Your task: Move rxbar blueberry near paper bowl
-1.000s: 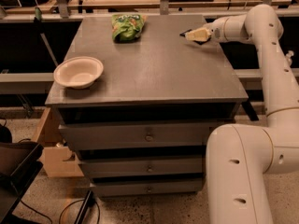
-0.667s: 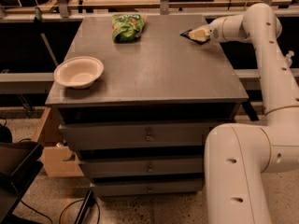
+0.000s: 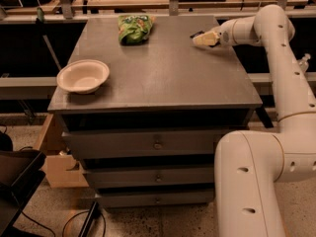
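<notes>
Since the round off-white paper bowl sits at the left of the frame, the small flat dark navy rxbar blueberry, upper right on the grey surface, wants lifting clear and carrying leftward; the gripper there has its jaws wide open just above it

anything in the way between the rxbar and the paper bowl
Nothing visible. The rxbar blueberry sits at the gripper; bare tabletop runs to the paper bowl. The green chip bag lies off that line.
</notes>
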